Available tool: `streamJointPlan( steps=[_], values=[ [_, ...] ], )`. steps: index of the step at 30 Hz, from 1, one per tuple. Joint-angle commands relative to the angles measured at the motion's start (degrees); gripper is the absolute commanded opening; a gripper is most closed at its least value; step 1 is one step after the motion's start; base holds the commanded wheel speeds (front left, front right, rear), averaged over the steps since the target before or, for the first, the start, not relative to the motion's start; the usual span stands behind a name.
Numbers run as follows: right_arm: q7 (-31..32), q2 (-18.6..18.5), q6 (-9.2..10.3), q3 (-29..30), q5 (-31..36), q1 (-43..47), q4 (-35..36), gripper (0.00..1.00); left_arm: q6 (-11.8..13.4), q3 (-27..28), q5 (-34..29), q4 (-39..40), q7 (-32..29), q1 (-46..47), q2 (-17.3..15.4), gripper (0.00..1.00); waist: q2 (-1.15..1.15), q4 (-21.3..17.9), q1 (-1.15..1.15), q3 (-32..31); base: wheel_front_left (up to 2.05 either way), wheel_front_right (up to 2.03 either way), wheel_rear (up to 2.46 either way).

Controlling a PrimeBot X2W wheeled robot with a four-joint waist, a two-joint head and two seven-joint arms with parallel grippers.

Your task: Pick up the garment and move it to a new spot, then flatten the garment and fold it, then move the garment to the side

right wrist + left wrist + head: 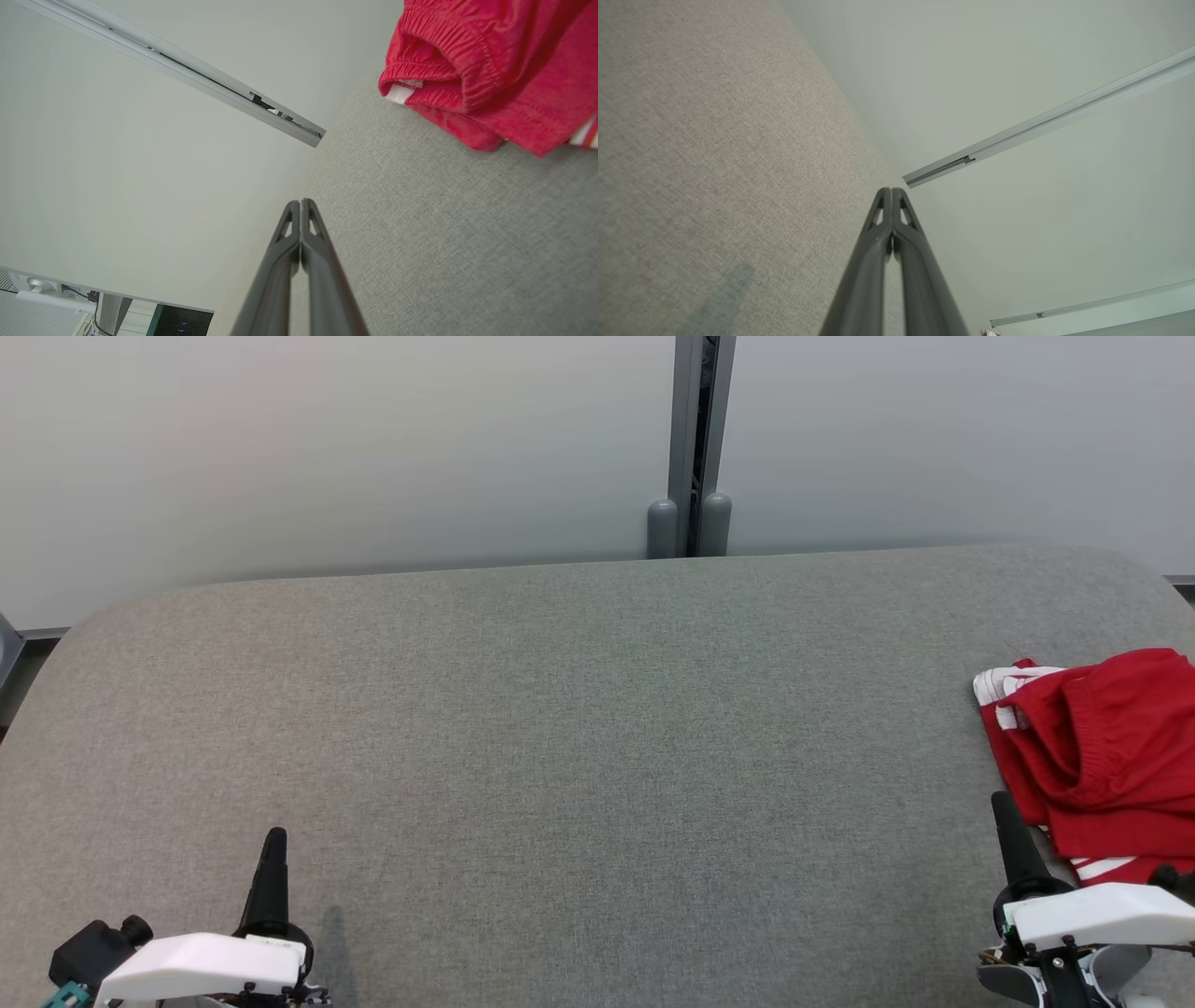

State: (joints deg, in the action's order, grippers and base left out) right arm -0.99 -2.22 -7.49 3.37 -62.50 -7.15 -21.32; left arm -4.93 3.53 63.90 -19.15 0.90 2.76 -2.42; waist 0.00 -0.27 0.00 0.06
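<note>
Both our left gripper [274,840] and right gripper [1000,800] are pinched closed, empty; the garment [1102,747] is already folded and set aside, so we have nothing more to pinch.

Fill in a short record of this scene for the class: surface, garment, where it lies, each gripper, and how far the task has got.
surface: grey fabric-covered table
garment: red shorts with white stripes, folded
garment position: far right of the table, just ahead of the right gripper
left gripper: shut, empty, over bare fabric
right gripper: shut, empty, beside the shorts' edge
task stage: garment folded and moved to the side
</note>
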Motion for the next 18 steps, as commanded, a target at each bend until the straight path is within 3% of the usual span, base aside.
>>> streamJointPlan(
  steps=[1, 18],
  values=[
    [0.6, -0.5, -0.01, 0.4, -1.9, -0.2, 1.0, 0.00, -0.4, 0.4, 1.7, 0.9, -0.4, 1.6, -0.4, 0.00, 0.00, 0.0, 0.00, 0.0, 0.00, 0.00, 0.00],
    [3.2, -0.7, -0.01, 1.4, -12.1, 0.3, 3.4, 0.00, -1.3, 1.4, 11.4, 2.5, -3.0, 2.4, -0.5, 0.00, 0.00, 0.1, 0.00, 0.0, 0.00, 0.00, 0.00]
  ],
)
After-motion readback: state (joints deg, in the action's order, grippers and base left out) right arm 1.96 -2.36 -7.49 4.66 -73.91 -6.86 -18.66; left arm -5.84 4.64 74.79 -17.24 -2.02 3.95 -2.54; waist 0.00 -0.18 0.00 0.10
